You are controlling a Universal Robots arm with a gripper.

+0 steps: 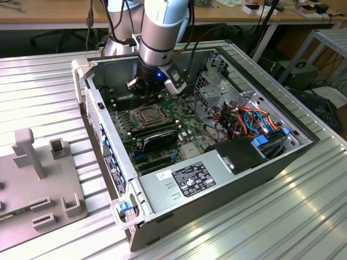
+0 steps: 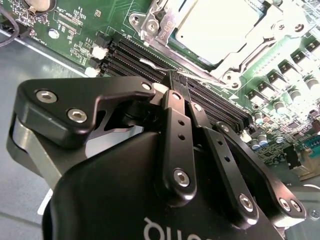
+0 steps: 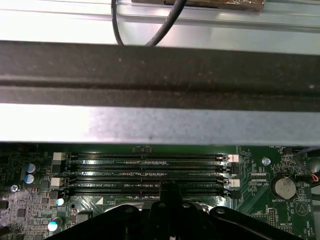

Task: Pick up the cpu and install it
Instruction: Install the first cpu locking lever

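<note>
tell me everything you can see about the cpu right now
The cpu is a flat square chip with a pale, dull silver-grey metal top. In the second wrist view it lies level in its socket on the green board, with the metal frame around its edges. The gripper is beside it, over the empty memory slots, fingers together and not touching it.

The cpu (image 2: 215,27) has a dull, smooth metal top, the hand (image 2: 177,82) glossy black links, the table (image 1: 271,216) ribbed metal.
</note>
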